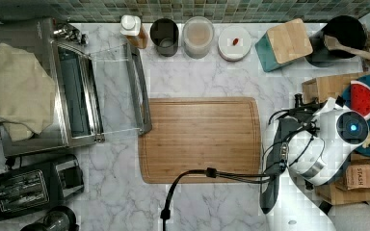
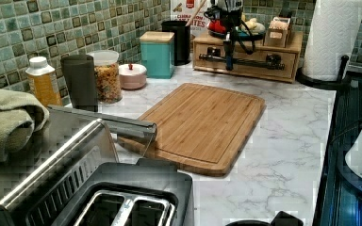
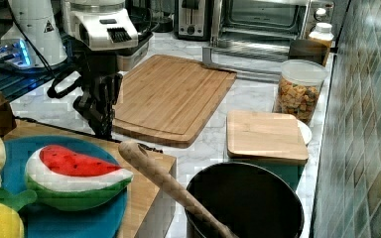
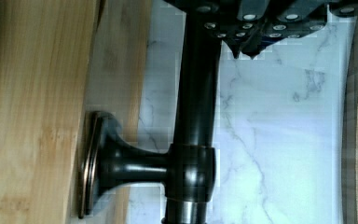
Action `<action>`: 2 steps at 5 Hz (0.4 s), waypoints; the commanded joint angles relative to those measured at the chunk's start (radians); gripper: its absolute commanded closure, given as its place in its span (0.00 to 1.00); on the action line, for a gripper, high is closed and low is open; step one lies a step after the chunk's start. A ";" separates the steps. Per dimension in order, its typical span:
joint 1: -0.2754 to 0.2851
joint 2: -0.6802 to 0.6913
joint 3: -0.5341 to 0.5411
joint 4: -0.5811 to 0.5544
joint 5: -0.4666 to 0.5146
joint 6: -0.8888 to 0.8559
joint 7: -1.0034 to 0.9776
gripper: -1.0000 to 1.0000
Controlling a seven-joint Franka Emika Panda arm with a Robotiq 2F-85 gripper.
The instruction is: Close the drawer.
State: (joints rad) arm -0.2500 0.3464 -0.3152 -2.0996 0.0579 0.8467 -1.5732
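While the jaws (image 4: 247,49) are almost shut just above the black bar handle (image 4: 193,116), the bamboo drawer (image 2: 245,60) beside them is being pushed; slippage off the rounded bar is being risked.

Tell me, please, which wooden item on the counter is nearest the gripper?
The drawer with the dark bar handle: the gripper is right at that handle, while the cutting board lies apart.
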 commanded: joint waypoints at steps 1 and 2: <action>-0.067 0.007 -0.144 0.209 -0.107 0.152 0.069 1.00; -0.059 0.009 -0.152 0.209 -0.101 0.152 0.066 1.00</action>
State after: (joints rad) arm -0.2214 0.3494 -0.3364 -2.1016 0.0335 0.8521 -1.5479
